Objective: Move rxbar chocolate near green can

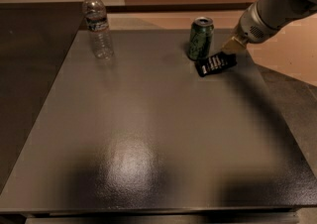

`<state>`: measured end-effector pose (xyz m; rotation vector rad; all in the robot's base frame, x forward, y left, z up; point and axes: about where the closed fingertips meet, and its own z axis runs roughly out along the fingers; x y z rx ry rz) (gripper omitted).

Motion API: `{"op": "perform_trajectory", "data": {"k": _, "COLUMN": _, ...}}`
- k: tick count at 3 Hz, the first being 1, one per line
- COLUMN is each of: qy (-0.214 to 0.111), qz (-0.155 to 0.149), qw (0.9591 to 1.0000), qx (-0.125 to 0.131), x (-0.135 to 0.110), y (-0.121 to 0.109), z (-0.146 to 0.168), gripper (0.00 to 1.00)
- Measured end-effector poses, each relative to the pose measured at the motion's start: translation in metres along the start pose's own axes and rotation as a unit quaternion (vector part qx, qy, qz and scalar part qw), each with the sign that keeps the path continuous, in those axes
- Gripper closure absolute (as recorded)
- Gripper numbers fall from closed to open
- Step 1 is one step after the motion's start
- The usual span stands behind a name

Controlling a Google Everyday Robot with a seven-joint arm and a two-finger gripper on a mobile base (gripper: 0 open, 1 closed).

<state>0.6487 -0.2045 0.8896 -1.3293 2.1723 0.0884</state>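
Dark counter (148, 129) carries a water bottle (97, 25) back left, and a green can (200, 38) just beside the rxbar chocolate (215, 63) back right; the claw (233, 45) is seemingly at the bar's right end.

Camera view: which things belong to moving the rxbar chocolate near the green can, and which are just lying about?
Belongs to the job: rxbar chocolate, lying flat just right of the can; green can, upright; hand, at the bar's right end.
Lying about: water bottle, upright near the far left corner of the table.

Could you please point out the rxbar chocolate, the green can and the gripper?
rxbar chocolate (215, 63): camera view, wrapper middle.
green can (200, 40): camera view, side wall.
gripper (232, 47): camera view, tip, by bar's right end.
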Motion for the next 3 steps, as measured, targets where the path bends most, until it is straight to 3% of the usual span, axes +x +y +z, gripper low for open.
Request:
{"op": "perform_trajectory", "data": {"k": 1, "qy": 0.000, "qz": -0.001, "qw": 1.0000, "qx": -0.002, "x": -0.0004, "y": 0.0009, "z": 0.0020, "gripper": 0.12}}
{"op": "perform_trajectory", "data": {"k": 2, "qy": 0.001, "qz": -0.001, "qw": 1.0000, "qx": -0.003, "x": -0.0008, "y": 0.0017, "z": 0.0038, "gripper": 0.00}}
{"op": "perform_trajectory", "data": {"k": 3, "qy": 0.001, "qz": -0.001, "qw": 1.0000, "qx": -0.003, "x": -0.0008, "y": 0.0017, "z": 0.0039, "gripper": 0.00}}
